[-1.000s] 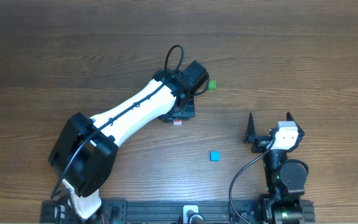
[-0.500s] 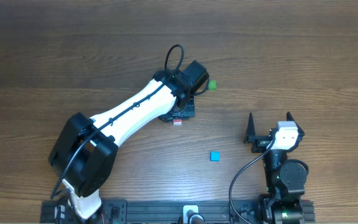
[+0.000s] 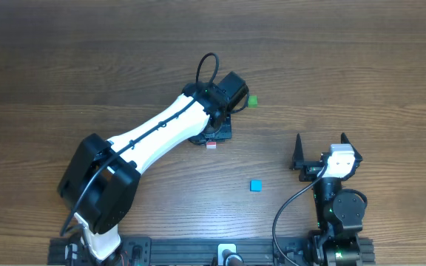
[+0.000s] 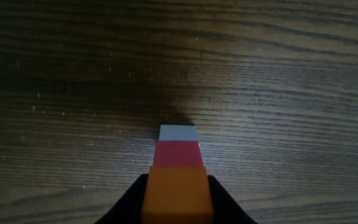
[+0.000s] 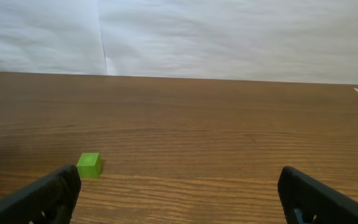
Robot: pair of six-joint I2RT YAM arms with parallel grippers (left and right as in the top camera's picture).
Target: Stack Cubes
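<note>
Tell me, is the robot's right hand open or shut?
Open. The right hand grips nothing; its fingers stand far apart.

Left gripper (image 4: 177, 180) far forward, clamped on orange cube (image 4: 177, 200); right gripper (image 3: 321, 140) close in, spread wide

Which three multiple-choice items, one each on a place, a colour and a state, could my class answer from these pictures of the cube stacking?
1. Where is the blue cube? A. Atop another cube. B. Alone on the table. C. In the right jaws.
2. What colour is the top cube of the stack? A. Green. B. Blue. C. Orange.
3. How do the right jaws stand? A. Open, empty. B. Shut on a cube. C. Shut, empty.
Answers: 1 B, bare wood surrounds it in the top view; 2 C, the orange cube sits uppermost, between the left jaws, in the left wrist view; 3 A, the right wrist view shows them wide apart with nothing between.
</note>
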